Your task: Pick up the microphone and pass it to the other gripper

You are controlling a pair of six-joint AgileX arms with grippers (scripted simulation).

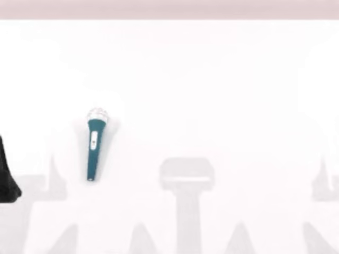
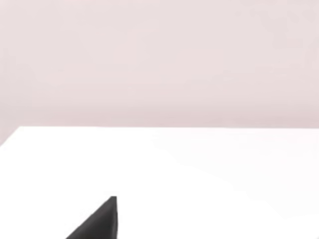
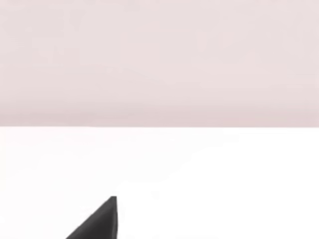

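The microphone (image 1: pixel 96 143) lies flat on the white table (image 1: pixel 222 95), in the left half of the top view, silver mesh head toward the far edge, teal handle toward the near edge, white switch facing up. No brand or writing can be read on it. Nothing stands around it or in its way.

The left arm (image 1: pixel 7 177) shows only as a black shape at the table's left edge, well apart from the microphone. Each wrist view shows a single black fingertip, the left gripper (image 2: pixel 102 221) and the right gripper (image 3: pixel 102 221), over bare table.
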